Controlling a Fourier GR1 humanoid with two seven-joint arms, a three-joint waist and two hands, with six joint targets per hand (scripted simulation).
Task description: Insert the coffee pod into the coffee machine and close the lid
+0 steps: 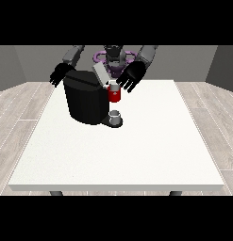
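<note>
The black coffee machine [85, 101] stands on the white worktop [137, 150], near its far edge and toward the view's left. Its grey lid [100, 74] is tilted up. A red part [114, 94] juts from the machine's front, above a small grey cup [115, 116] on its base. The coffee pod cannot be made out. The robot hand at the view's right [131, 76] hovers just above the red part, fingers spread, holding nothing. The robot hand at the view's left [58, 75] hangs behind the machine's far corner, fingers spread and empty. Bare worktop stretches from the machine to the near and right edges.
</note>
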